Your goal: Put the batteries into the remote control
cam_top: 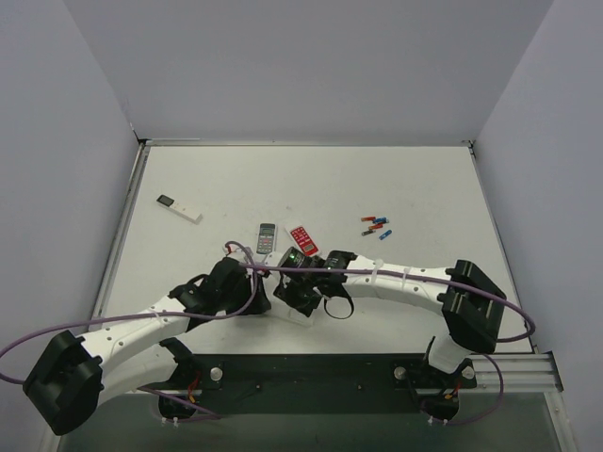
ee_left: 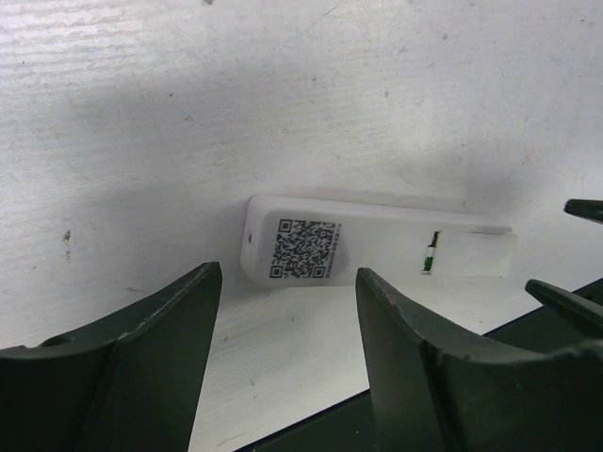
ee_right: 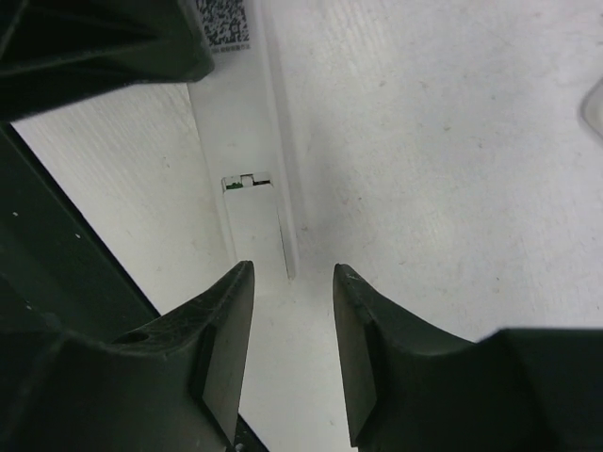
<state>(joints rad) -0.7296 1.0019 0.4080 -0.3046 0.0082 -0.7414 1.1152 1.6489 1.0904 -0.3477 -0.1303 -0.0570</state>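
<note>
- Two hands meet over the remote control, which you see lying face down on the surface, code label up.
- Left hand: wide open, empty.
- Right hand: slightly parted, gripping nothing.
- Find the batteries well apart, to the right.

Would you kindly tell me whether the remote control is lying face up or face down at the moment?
Face down: the remote control shows its plain back and QR code label upward; no buttons or screen are visible.
</note>
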